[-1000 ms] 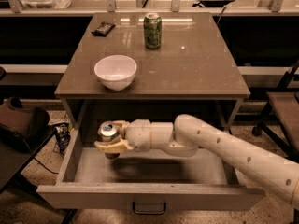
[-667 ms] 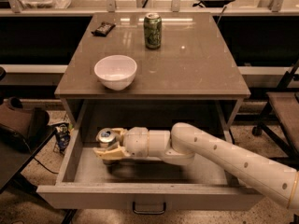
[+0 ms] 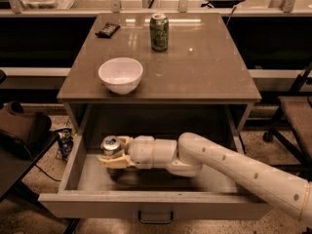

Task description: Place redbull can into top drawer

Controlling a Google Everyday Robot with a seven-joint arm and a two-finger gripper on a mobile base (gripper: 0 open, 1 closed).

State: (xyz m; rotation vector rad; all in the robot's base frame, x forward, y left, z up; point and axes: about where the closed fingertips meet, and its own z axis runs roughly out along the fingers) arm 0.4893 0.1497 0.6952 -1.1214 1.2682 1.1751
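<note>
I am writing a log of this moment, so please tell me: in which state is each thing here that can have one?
drawer: pulled open.
redbull can: upright, set down inside the drawer near its left side.
gripper: inside the drawer, opening around the redbull can.
green can: upright at the back of the table.
bowl: right way up, empty.
snack bar: lying flat, back left corner.
</note>
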